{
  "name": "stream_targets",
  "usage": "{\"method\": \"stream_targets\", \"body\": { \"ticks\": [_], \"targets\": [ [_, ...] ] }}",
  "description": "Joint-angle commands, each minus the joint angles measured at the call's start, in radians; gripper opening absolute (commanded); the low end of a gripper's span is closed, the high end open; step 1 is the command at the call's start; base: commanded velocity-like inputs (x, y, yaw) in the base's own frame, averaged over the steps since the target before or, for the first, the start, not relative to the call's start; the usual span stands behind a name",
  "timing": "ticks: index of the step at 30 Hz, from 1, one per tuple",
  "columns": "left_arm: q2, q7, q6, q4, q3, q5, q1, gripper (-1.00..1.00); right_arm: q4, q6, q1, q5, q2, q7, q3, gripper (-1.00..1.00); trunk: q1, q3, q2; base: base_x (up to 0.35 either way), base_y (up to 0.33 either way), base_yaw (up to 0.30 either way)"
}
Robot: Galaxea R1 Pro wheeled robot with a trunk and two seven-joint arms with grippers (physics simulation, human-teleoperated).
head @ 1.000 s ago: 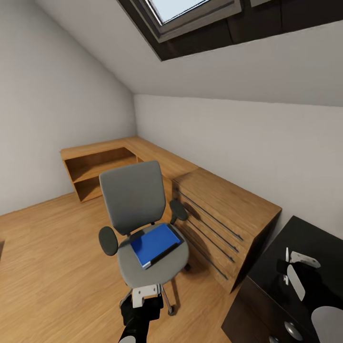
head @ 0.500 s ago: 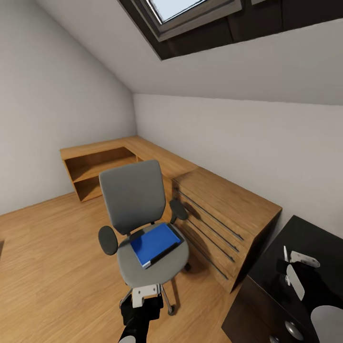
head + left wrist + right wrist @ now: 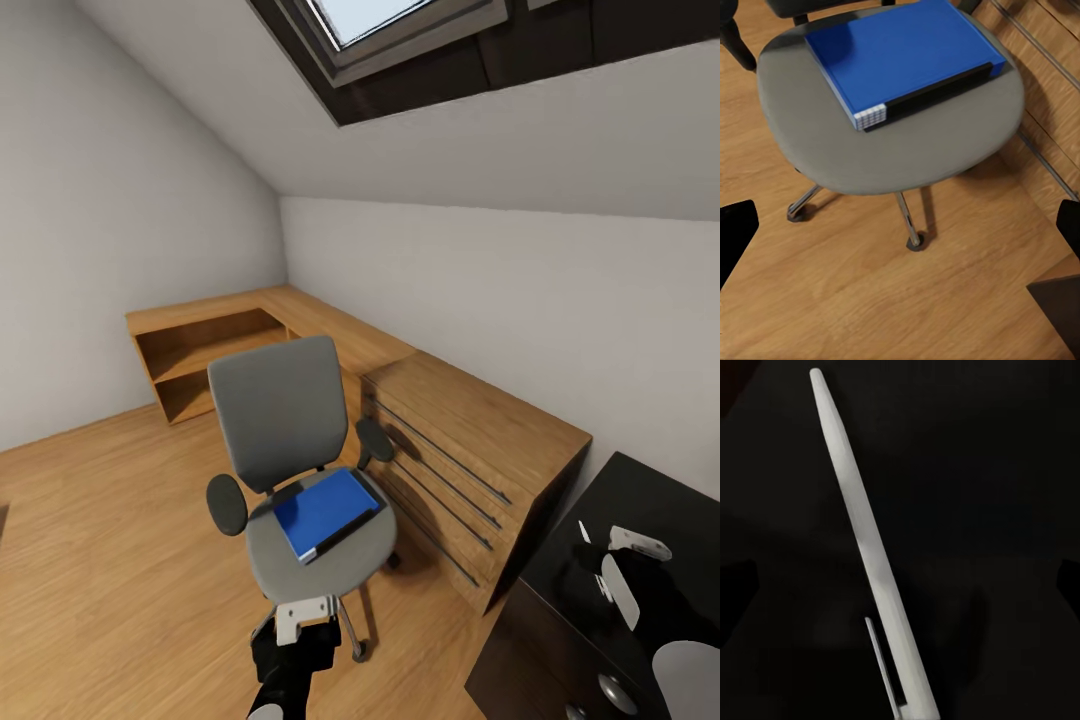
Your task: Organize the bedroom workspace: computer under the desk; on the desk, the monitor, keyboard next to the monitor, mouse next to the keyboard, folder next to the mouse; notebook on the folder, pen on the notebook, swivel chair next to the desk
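Resting on the swivel chair (image 3: 300, 470), the folder (image 3: 325, 513) lies flat.

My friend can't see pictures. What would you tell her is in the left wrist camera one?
A bright blue folder lies flat on the grey seat of a swivel chair, seen from above. Under the seat, metal legs with casters stand on a wooden floor, and a wooden drawer chest is beside the chair.

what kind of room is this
Probably an attic room used as a home office: a skylight in a sloping ceiling, a grey swivel chair carrying a blue folder, low wooden drawer chest along the wall, and a black drawer cabinet.
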Motion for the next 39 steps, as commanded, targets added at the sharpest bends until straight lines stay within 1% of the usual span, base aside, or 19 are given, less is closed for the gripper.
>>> {"method": "stream_targets", "body": {
  "ticks": [1, 4, 7, 9, 10, 11, 12, 13, 14, 15, 16, 17, 18, 21, 22, 25, 29, 37, 39],
  "targets": [
    [0.000, 0.007, 0.005, -0.001, -0.001, 0.004, -0.001, 1.00, -0.002, 0.003, 0.000, -0.011, 0.000, -0.006, 0.001, 1.00, 0.000, -0.001, -0.001, 0.000, 0.000, 0.000],
    [0.001, 0.007, 0.005, -0.001, 0.000, 0.004, -0.001, 1.00, -0.006, 0.002, 0.000, -0.011, 0.000, -0.005, 0.000, 1.00, 0.000, -0.001, -0.001, 0.000, 0.000, 0.000],
    [0.001, 0.007, 0.005, -0.001, 0.001, 0.004, -0.001, 1.00, -0.038, 0.002, 0.000, -0.011, 0.001, -0.003, -0.001, 1.00, 0.000, -0.001, -0.001, 0.000, 0.000, 0.000],
    [0.001, 0.007, 0.005, -0.001, 0.001, 0.004, -0.001, 1.00, -0.086, 0.006, 0.000, -0.014, 0.002, -0.002, -0.003, 1.00, 0.000, -0.001, -0.001, 0.000, 0.000, 0.000],
    [0.001, 0.008, 0.005, -0.001, 0.001, 0.004, -0.001, 1.00, -0.176, 0.015, 0.003, -0.020, 0.014, -0.002, -0.004, 1.00, 0.000, -0.001, -0.001, 0.000, 0.000, 0.000],
    [0.001, 0.008, 0.005, -0.001, 0.001, 0.004, -0.001, 1.00, -0.193, 0.017, 0.003, -0.020, 0.020, -0.002, -0.004, 1.00, 0.000, -0.001, -0.001, 0.000, 0.000, 0.000],
    [0.001, 0.008, 0.005, -0.001, 0.003, 0.004, -0.001, 1.00, -0.233, 0.025, 0.004, -0.019, 0.038, -0.004, -0.005, 1.00, 0.000, -0.001, -0.001, 0.000, 0.000, 0.000],
    [0.002, 0.008, 0.005, -0.001, 0.004, 0.004, -0.001, 1.00, -0.254, 0.030, 0.005, -0.019, 0.048, -0.004, -0.006, 1.00, 0.000, -0.001, -0.001, 0.000, 0.000, 0.000],
    [0.003, 0.008, 0.005, -0.001, 0.007, 0.005, -0.001, 1.00, -0.298, 0.044, 0.006, -0.018, 0.070, -0.006, -0.006, 1.00, 0.000, -0.001, -0.001, 0.000, 0.000, 0.000],
    [0.003, 0.008, 0.005, -0.001, 0.010, 0.005, -0.001, 1.00, -0.320, 0.054, 0.006, -0.018, 0.081, -0.007, -0.007, 1.00, 0.000, -0.001, -0.001, 0.000, 0.000, 0.000],
    [0.003, 0.008, 0.005, -0.001, 0.018, 0.005, -0.001, 1.00, -0.362, 0.077, 0.009, -0.017, 0.099, -0.008, -0.007, 1.00, 0.000, -0.001, -0.001, 0.000, 0.000, 0.000],
    [0.003, 0.008, 0.005, -0.001, 0.023, 0.006, -0.001, 1.00, -0.381, 0.089, 0.011, -0.017, 0.107, -0.009, -0.008, 1.00, 0.000, -0.001, -0.001, 0.000, 0.000, 0.000],
    [0.004, 0.007, 0.005, -0.001, 0.055, 0.007, -0.001, 1.00, -0.437, 0.123, 0.025, -0.017, 0.138, -0.014, -0.008, 1.00, 0.000, -0.001, -0.001, 0.000, 0.000, 0.015],
    [0.003, 0.005, 0.005, -0.001, 0.084, 0.008, -0.001, 1.00, -0.466, 0.137, 0.035, -0.014, 0.171, -0.031, -0.008, 1.00, 0.000, -0.001, -0.001, 0.000, 0.000, 0.108],
    [0.003, 0.004, 0.005, -0.001, 0.099, 0.008, -0.001, 1.00, -0.479, 0.141, 0.040, -0.012, 0.194, -0.055, -0.008, 1.00, 0.000, -0.001, -0.001, 0.000, 0.000, 0.224],
    [0.003, 0.004, 0.005, -0.001, 0.105, 0.009, -0.001, 1.00, -0.485, 0.147, 0.043, -0.012, 0.207, -0.070, -0.007, 1.00, 0.000, -0.001, -0.001, 0.000, 0.000, 0.243],
    [0.003, 0.004, 0.005, -0.001, 0.109, 0.009, -0.001, 1.00, -0.489, 0.149, 0.050, -0.014, 0.215, -0.076, -0.005, 1.00, 0.000, -0.001, -0.001, 0.000, 0.000, 0.180],
    [0.004, 0.005, 0.005, -0.001, 0.111, 0.009, -0.001, 1.00, -0.493, 0.148, 0.072, -0.016, 0.219, -0.073, 0.002, 1.00, 0.000, -0.001, -0.001, 0.000, 0.000, 0.034],
    [0.004, 0.005, 0.005, -0.001, 0.111, 0.010, -0.001, 1.00, -0.527, 0.151, 0.075, -0.018, 0.242, -0.075, 0.004, 1.00, 0.000, -0.001, -0.001, 0.000, 0.000, 0.002]
  ]
}}
